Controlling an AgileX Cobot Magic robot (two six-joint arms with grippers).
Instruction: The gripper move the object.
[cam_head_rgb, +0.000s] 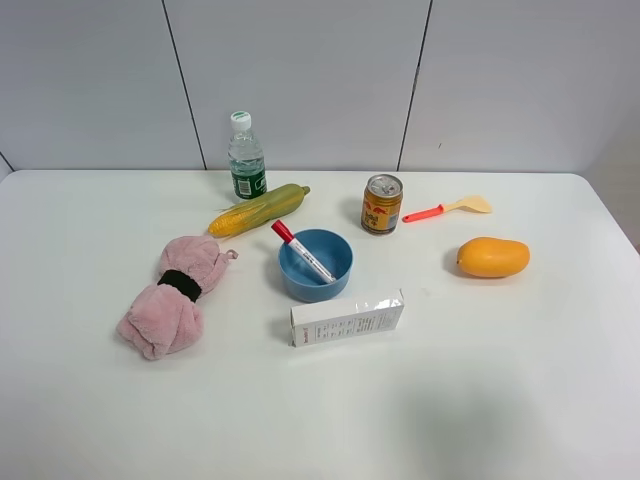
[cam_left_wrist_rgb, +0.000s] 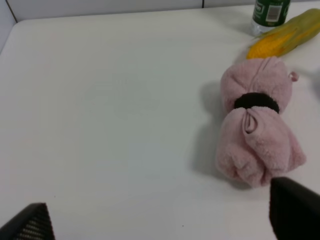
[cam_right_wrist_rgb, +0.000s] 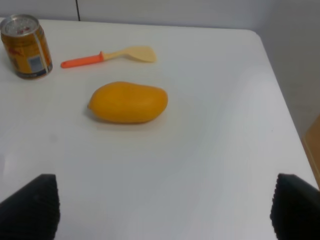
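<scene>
Centrally on the tabletop (cam_head_rgb: 90, 400), marker pen (cam_head_rgb: 303, 252) leaning in blue bowl (cam_head_rgb: 316, 265) (red cap over the rim), left pincer (cam_left_wrist_rgb: 160, 220) and right pincer (cam_right_wrist_rgb: 165, 205) both spread apart, empty.

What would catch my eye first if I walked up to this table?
Probably the blue bowl near the middle of the white table, with a red-capped white marker pen lying slantwise across it. Next come the bright orange mango to its right and the fluffy pink towel bundle, cinched by a black band, to its left. Both wrist views show open tool tips hovering over the table, gripping nothing.
</scene>
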